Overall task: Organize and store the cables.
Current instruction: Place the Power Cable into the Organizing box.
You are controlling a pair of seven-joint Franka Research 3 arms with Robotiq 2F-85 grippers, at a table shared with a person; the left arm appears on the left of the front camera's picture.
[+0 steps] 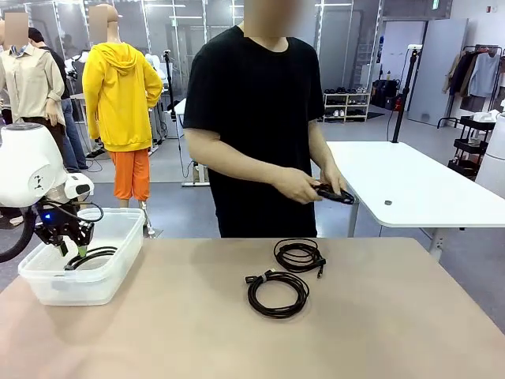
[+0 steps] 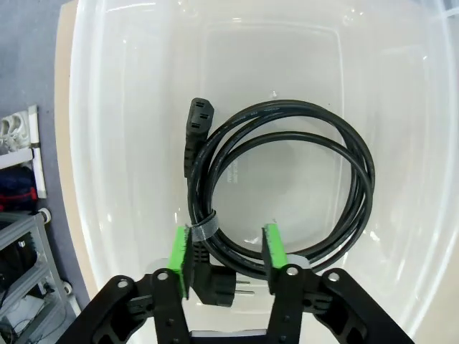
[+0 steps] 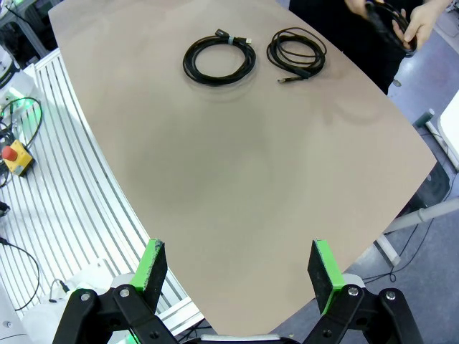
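A tub [image 1: 71, 288] of clear, glossy plastic held a thick cable [image 2: 201, 186] sheathed in smooth black plastic with a faint sheen. A nearer coil [image 1: 278, 314] and a farther coil [image 1: 278, 254], thinner and similarly dark-jacketed, lay on a table [image 1: 394, 324] whose tan top looked smooth and matt.

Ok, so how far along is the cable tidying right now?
Done: one thick cable lies in the bin, with the open left claw straddling it. In hand: the person's hands hold another coil beyond the table. Left: the near coil and the far coil on the table. The right claw hangs open over bare tabletop.
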